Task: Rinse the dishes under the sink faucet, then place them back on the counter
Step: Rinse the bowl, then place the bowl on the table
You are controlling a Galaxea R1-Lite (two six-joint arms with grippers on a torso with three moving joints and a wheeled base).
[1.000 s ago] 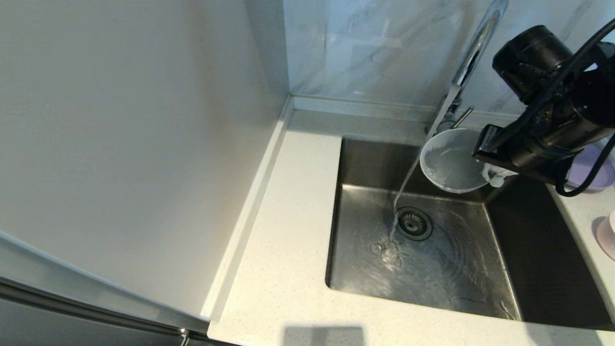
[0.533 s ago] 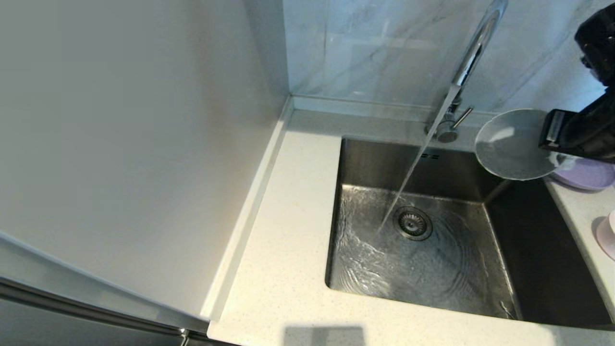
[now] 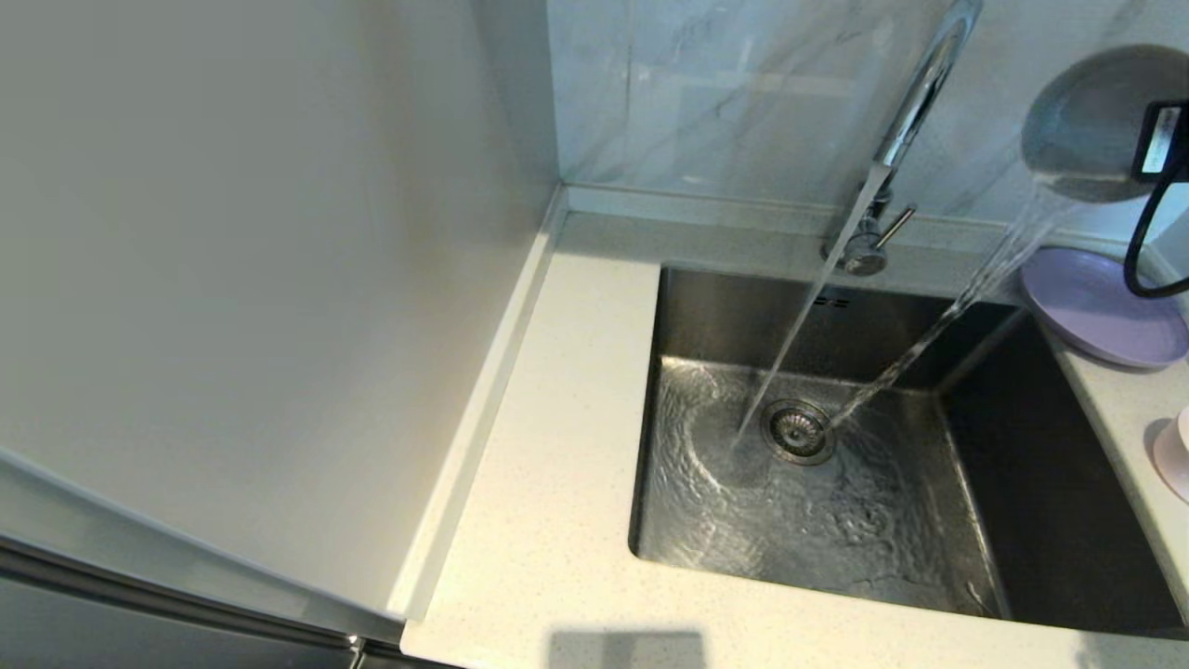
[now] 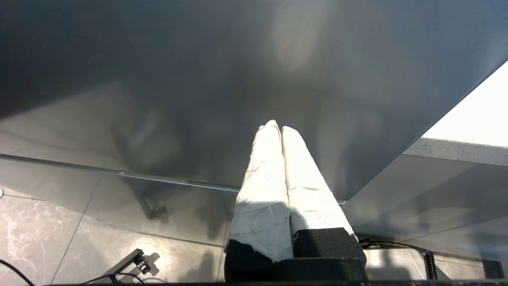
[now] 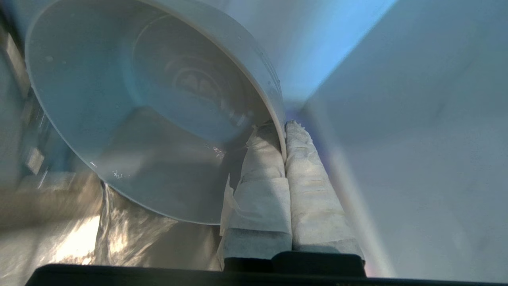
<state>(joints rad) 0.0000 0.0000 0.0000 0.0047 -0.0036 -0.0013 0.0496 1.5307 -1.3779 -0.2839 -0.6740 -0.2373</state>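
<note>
My right gripper [image 5: 283, 127] is shut on the rim of a pale grey-white bowl [image 3: 1082, 121], held high at the back right above the lavender plate [image 3: 1101, 307]. The bowl [image 5: 151, 103] is tipped, and water spills from it in a stream down into the sink [image 3: 1022, 520]. The chrome faucet [image 3: 915, 93] is running, its own stream landing beside the drain [image 3: 797, 432]. The lavender plate lies on the counter [image 3: 567, 446] by the sink's right back corner. A pale pink dish [image 3: 1175, 455] shows at the right edge. My left gripper [image 4: 278, 127] is shut and empty, parked low before a dark cabinet front.
A tall off-white panel [image 3: 232, 279] walls off the left side. The grey-veined marble wall [image 3: 725, 93] stands behind the faucet. The faucet lever [image 3: 896, 226] sticks out to the right of its base. Rippling water covers the sink floor.
The right gripper carried the bowl up and to the right, away from the faucet stream, and tipped it; water now pours from the bowl into the sink. The lavender plate is uncovered.
</note>
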